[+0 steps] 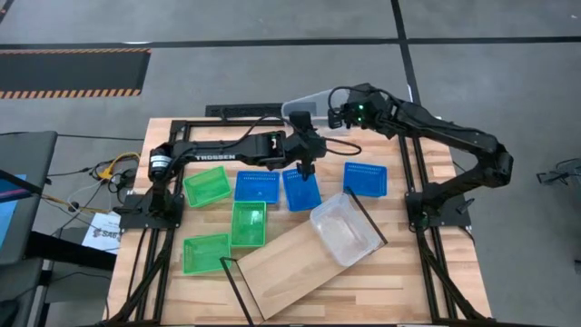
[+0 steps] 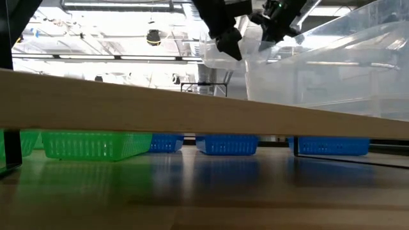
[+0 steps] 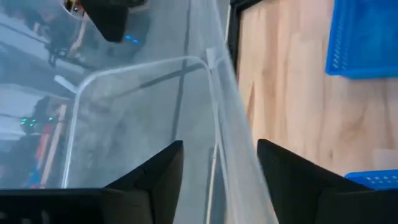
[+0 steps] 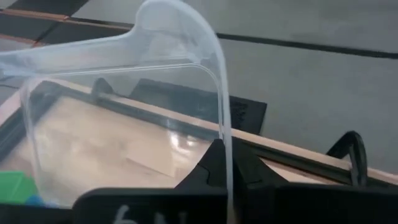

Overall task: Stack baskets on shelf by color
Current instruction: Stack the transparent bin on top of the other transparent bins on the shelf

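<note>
- Your right gripper (image 1: 334,113) is clamped on a clear basket's (image 1: 304,103) rim, holding it aloft at the table's far edge.
- Your left gripper (image 1: 305,169) is spread astride that rim, apparently for handover.
- Shelf (image 1: 300,259) lies near, bearing another clear basket (image 1: 343,229).

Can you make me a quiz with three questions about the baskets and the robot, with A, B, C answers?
1. Where does the loose clear basket sit?
A. on the shelf
B. inside a green one
C. on the floor

2. How many blue baskets are there?
A. one
B. three
C. five

3. What is the right pincer doing?
A. hanging open over nothing
B. pinching a green basket
C. pinching the held clear basket

Answers:
1 A: it rests on one end of the wooden plank.
2 B: three lie on the table beyond the shelf.
3 C: the clear wall runs between its shut fingers.
</note>
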You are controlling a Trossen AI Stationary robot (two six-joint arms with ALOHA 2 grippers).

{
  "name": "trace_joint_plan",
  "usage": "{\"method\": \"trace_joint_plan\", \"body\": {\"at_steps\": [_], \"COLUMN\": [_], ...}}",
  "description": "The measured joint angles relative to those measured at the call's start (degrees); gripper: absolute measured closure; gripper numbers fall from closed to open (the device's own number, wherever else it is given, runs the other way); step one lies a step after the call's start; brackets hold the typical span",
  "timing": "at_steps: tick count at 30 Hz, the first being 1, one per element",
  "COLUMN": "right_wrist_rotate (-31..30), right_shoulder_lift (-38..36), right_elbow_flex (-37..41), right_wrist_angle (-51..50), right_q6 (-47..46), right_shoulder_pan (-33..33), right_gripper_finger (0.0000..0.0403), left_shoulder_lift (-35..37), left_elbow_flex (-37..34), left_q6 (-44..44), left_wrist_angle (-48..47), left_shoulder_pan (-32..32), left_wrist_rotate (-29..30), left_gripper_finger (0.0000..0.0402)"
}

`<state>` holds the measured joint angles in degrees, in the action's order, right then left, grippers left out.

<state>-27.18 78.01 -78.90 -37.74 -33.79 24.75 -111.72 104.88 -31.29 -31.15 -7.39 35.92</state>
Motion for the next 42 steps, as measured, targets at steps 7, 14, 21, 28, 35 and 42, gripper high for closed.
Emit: {"method": "trace_joint_plan", "body": {"at_steps": [7, 14, 21, 28, 35, 42], "right_wrist_rotate": [-0.6, -1.0, 3.0, 3.9, 5.8, 4.3], "right_shoulder_lift": [0.0, -0.1, -4.6, -12.4, -20.7, -25.6], "right_elbow_flex": [-1.6, -1.7, -10.8, -21.7, -25.2, -25.1], "right_wrist_angle": [0.2, -0.4, -7.9, -13.4, -17.8, -25.3], "right_q6": [1.5, 6.6, 13.5, 19.0, 15.1, 10.4], "right_shoulder_pan": [-0.7, 0.0, 3.5, 3.6, 1.0, -0.6], "right_gripper_finger": [0.0396, 0.0382, 0.0303, 0.0213, 0.0178, 0.0187], "left_shoulder_lift": [0.0, 0.0, 1.5, 1.9, 2.1, 2.2], "left_elbow_flex": [0.5, 0.5, 4.7, 16.3, 24.9, 26.4], "left_q6": [-2.4, -2.8, 0.9, 0.7, 4.9, 0.8], "left_wrist_angle": [-0.4, -1.0, -7.4, -16.6, -26.1, -28.8], "left_shoulder_pan": [0.3, 1.3, 2.3, 4.6, 4.5, 10.1], "left_wrist_rotate": [1.8, 4.0, 3.6, 0.3, -18.1, -46.1], "left_gripper_finger": [0.0349, 0.0397, 0.0400, 0.0401, 0.0401, 0.0401]}}
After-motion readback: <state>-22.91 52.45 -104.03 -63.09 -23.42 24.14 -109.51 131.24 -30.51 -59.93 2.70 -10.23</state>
